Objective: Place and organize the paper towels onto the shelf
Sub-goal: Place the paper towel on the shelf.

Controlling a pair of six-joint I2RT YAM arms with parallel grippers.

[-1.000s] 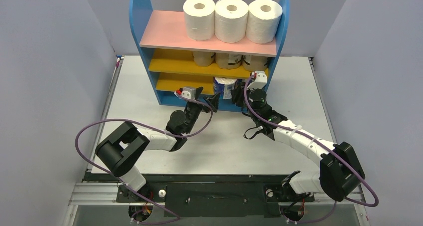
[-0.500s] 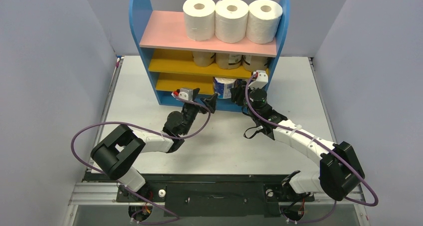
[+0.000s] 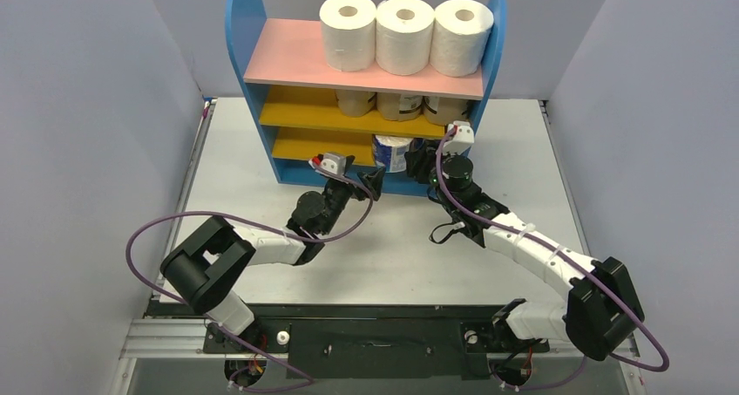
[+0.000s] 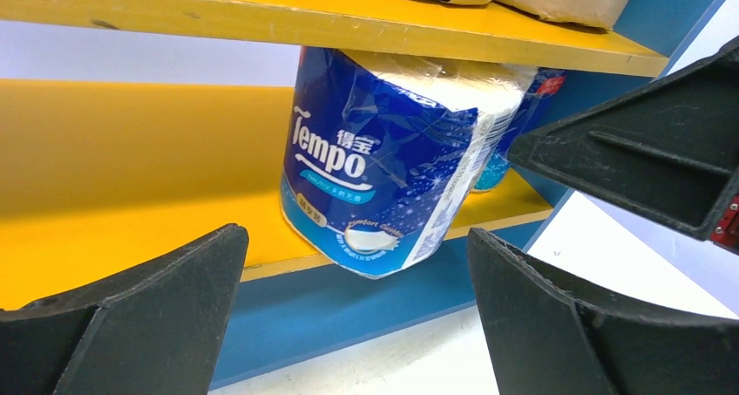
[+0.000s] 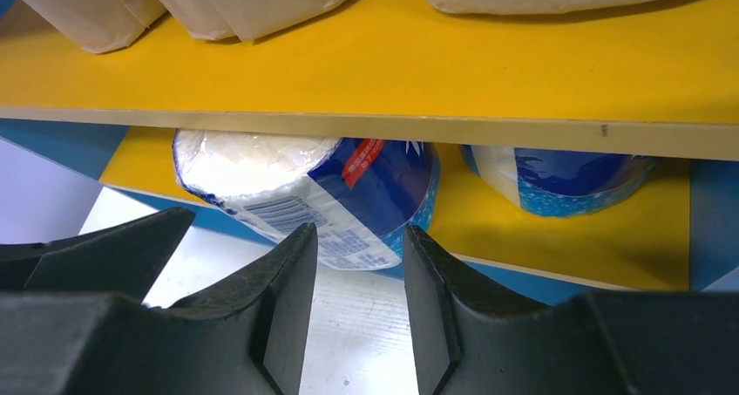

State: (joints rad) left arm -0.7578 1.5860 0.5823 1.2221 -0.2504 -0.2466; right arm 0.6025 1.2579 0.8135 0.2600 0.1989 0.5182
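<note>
A Tempo roll (image 4: 383, 164) in glossy, crinkled blue-and-white plastic film sits tilted at the front lip of the lower yellow board (image 4: 113, 177). One bottom corner juts past the edge, and its top is up against the upper yellow board (image 4: 261, 16). A second blue-wrapped roll (image 5: 558, 173) lies farther in on the same lower board, toward the right side panel.

One tier up, three tan paper-wrapped rolls (image 3: 399, 105) stand on the upper board. Three plain white rolls (image 3: 405, 36), soft cylinders w/ hollow cores, line the right part of the smooth pink top board (image 3: 279, 55). The shelf (image 3: 237, 37), w/ rounded blue side panels, stands at the far end of the white table (image 3: 540, 168).

L gripper (image 4: 353, 238) faces the Tempo roll, its black wedge-shaped fingers spread wide & empty. R gripper (image 5: 359, 238) faces it from the other side, fingers near together w/ a slim gap and nothing between them. Whether the tips touch the film is unclear.
</note>
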